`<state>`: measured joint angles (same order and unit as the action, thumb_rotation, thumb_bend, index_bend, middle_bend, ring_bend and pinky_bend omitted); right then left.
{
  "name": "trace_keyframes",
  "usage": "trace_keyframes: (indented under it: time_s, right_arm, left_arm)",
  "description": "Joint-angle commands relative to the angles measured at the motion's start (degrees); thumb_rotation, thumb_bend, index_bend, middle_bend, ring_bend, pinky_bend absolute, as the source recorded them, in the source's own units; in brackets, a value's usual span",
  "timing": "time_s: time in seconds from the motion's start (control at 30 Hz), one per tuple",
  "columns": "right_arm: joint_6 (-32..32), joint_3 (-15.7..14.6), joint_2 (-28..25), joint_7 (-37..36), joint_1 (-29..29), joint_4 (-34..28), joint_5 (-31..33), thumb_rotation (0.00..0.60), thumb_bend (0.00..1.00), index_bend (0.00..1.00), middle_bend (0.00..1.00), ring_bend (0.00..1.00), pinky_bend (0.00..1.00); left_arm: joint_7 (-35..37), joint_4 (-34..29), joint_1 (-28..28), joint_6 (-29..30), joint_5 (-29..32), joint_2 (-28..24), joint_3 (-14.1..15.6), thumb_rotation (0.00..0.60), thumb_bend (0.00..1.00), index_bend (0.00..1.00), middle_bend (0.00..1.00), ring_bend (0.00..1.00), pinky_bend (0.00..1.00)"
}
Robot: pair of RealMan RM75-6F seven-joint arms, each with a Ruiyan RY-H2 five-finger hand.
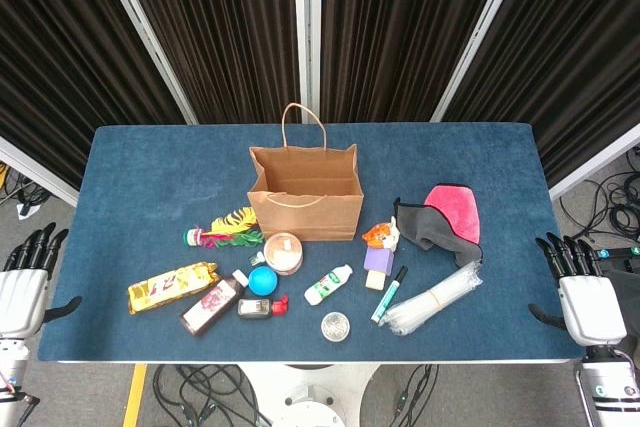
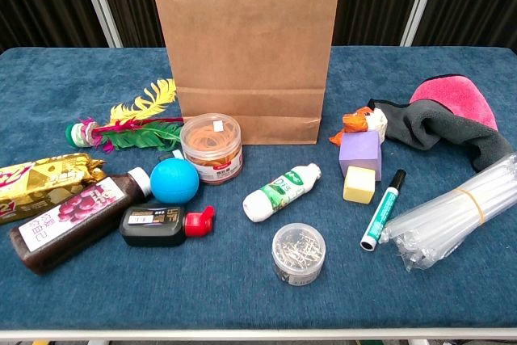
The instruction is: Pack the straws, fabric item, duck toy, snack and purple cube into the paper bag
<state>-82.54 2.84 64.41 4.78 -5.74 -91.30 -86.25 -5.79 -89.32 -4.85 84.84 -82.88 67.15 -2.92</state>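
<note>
Paper bag (image 1: 305, 195) upright mid-table; my left hand (image 1: 24, 282) and right hand (image 1: 583, 297) open off the table's edges, nothing held.

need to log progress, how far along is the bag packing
Nothing looks packed yet: what shows of the inside of the paper bag is bare. Neither the left hand nor the right hand holds anything; both rest open off the table's ends. All five items remain on the table: the straws, fabric item, duck toy, snack and purple cube.
</note>
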Motion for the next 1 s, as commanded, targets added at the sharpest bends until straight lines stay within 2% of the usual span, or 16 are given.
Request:
trace_keyframes:
  time_s: [0.03, 0.23, 0.33, 0.4, 0.53, 0.67, 0.83, 1.0]
  right_arm:
    - [0.01, 0.04, -0.05, -0.01, -0.03, -0.06, 0.02, 0.600, 0.00, 0.08, 0.06, 0.00, 0.00]
    - [0.60, 1.37, -0.59, 0.88, -0.79, -0.87, 1.54, 0.600, 0.00, 0.09, 0.08, 0.01, 0.01]
    - [2.10, 3.72, -0.43, 1.75, -2.19, -1.20, 4.86, 0.600, 0.00, 0.12, 0.13, 0.10, 0.12]
    - [4.29, 5.51, 0.27, 3.66, -3.86, -0.73, 8.00, 0.600, 0.00, 0.13, 0.15, 0.11, 0.16]
    - [10.38, 9.04, 3.68, 6.48, -8.29, 1.47, 15.32, 0.600, 0.00, 0.15, 0.16, 0.11, 0.17]
    - [14.72, 11.68, 10.52, 9.84, -13.00, 5.43, 21.78, 0.600, 0.00, 0.16, 0.16, 0.11, 0.18]
    - [16.48, 11.17, 17.42, 13.92, -16.11, 8.26, 24.45, 0.600, 0.01, 0.17, 0.17, 0.11, 0.18]
    - [14.66, 9.00, 18.06, 16.85, -16.07, 5.91, 22.46, 0.600, 0.01, 0.17, 0.17, 0.10, 0.18]
  left_arm:
    - [0.01, -0.08, -0.06, 0.04, -0.10, -0.03, -0.07, 0.600, 0.06, 0.08, 0.03, 0.00, 0.17]
    - [-0.11, -0.59, -0.62, -1.21, -0.32, -0.29, 0.21, 0.600, 0.06, 0.08, 0.03, 0.00, 0.17]
    - [-0.11, -0.38, -0.83, -1.85, -0.61, -0.14, 0.60, 0.600, 0.06, 0.08, 0.03, 0.00, 0.17]
    - [0.15, 0.01, -0.89, -2.29, -0.63, 0.06, 0.85, 0.600, 0.06, 0.08, 0.03, 0.00, 0.17]
    - [1.38, 1.60, -0.93, -2.87, -0.40, 0.72, 1.03, 0.600, 0.06, 0.08, 0.03, 0.00, 0.17]
    - [1.13, 3.39, -0.76, -2.49, -1.19, 1.08, 1.51, 0.600, 0.06, 0.08, 0.03, 0.00, 0.17]
    - [2.83, 4.30, -0.80, -2.87, -0.34, 0.55, 1.04, 0.600, 0.06, 0.08, 0.03, 0.00, 0.17]
    - [4.73, 4.28, -0.78, -3.31, 0.04, -0.14, 0.93, 0.600, 0.06, 0.08, 0.03, 0.00, 0.17]
